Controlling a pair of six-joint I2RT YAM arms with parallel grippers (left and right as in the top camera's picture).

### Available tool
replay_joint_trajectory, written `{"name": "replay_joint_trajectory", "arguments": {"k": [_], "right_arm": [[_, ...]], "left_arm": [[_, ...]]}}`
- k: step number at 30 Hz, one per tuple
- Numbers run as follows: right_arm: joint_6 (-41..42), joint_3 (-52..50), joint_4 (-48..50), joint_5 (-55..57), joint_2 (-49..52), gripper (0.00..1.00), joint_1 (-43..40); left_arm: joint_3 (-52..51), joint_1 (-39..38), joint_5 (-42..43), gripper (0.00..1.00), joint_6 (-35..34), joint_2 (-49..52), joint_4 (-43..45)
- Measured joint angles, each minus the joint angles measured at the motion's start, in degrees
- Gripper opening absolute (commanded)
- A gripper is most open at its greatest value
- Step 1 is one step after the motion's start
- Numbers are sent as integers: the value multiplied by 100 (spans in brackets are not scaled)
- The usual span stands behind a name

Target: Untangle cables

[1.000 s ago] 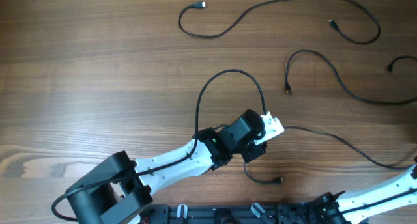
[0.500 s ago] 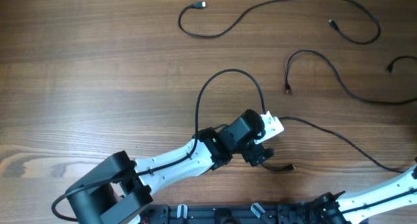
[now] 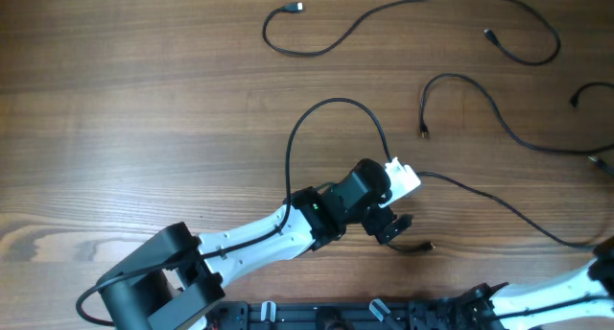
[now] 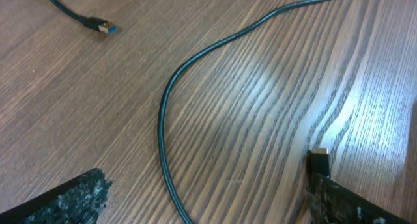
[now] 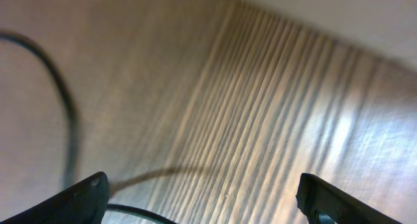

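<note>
Several thin black cables lie in loose strands on the wooden table. One long cable (image 3: 413, 11) curves across the top, and another (image 3: 480, 92) bends at the right. A third cable (image 3: 499, 205) runs from my left gripper (image 3: 407, 203) to the lower right. Its small plug (image 3: 427, 246) lies just beyond the gripper. In the left wrist view the cable (image 4: 171, 87) passes between the wide-open fingers of the left gripper (image 4: 208, 185), touching neither, with the plug (image 4: 318, 160) by the right finger. My right gripper (image 5: 202, 188) stands open over bare wood, with a cable (image 5: 65, 120) by its left finger.
A thicker black wire (image 3: 331, 105) loops from the left arm (image 3: 259, 242) up to its white-topped gripper. A blue-tipped plug (image 4: 106, 28) lies at the far left in the left wrist view. The right arm (image 3: 566, 290) enters at the bottom right corner.
Both grippers have opened. The left one let go of the cable, whose plug end slid to the right on the table. A cable end has appeared at the right edge.
</note>
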Motion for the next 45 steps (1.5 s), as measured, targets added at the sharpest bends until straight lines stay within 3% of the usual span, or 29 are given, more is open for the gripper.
{"name": "replay_joint_trajectory", "arguments": {"k": [10,18,22,27,33,40,45], "right_arm": [[4,0,-20,-1639,-1178,100,0],[-402,0,-846,-3150,-1344,100,592],[-927,0,-1128,-3366,-1353,99,1499],[-1233,0,-1261,-3167,-1534,100,2559],[-1268,0,-1300,-2387,-2339,100,4463],[-1064,0,-1412,-1117,-2865,100,6172],[-876,0,-1453,-929,-2863,100,6356]], "left_arm": [[0,116,9,100,-426,-28,529],[2,1419,-11,100,-1705,-704,221],[2,2081,-470,100,-1915,-1189,-691],[-13,2656,-1213,100,-1976,-2050,-1893],[-13,3585,-1545,100,-2124,-3108,-3036],[-13,4345,-1617,100,-2732,-3327,-3427],[-13,4350,-1615,100,-2809,-3327,-3526]]}}
